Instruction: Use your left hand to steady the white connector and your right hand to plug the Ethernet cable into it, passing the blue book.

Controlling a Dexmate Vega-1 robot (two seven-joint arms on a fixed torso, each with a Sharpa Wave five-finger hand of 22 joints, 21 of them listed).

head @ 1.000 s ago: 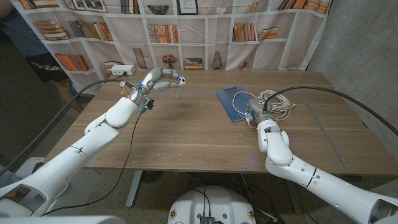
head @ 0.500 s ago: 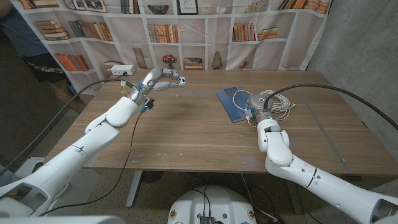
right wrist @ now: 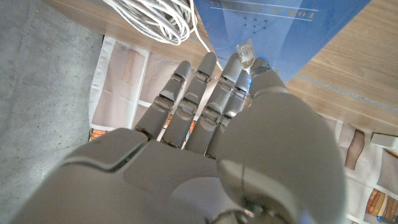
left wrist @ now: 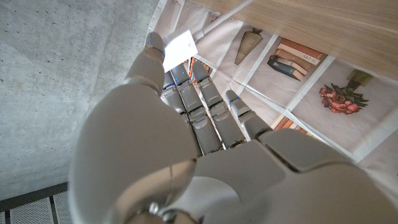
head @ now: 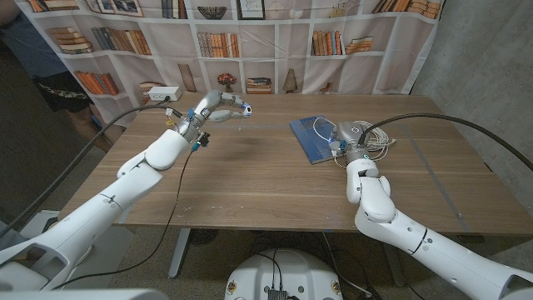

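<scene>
Item: connector steadied, cable plug in hand, mating pending.
At left, our left hand (head: 210, 109) pinches the white connector (left wrist: 175, 45) above the table's far edge. The blue book (head: 311, 137) lies between. At right, our right hand (head: 343, 138) pinches the Ethernet cable plug (right wrist: 246, 51) over the book, its white coil (head: 371, 137) beside; next we carry it leftward past the book.

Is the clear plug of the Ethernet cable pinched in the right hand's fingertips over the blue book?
Yes, the clear plug sits pinched at the right hand's fingertips, above the blue book.
</scene>
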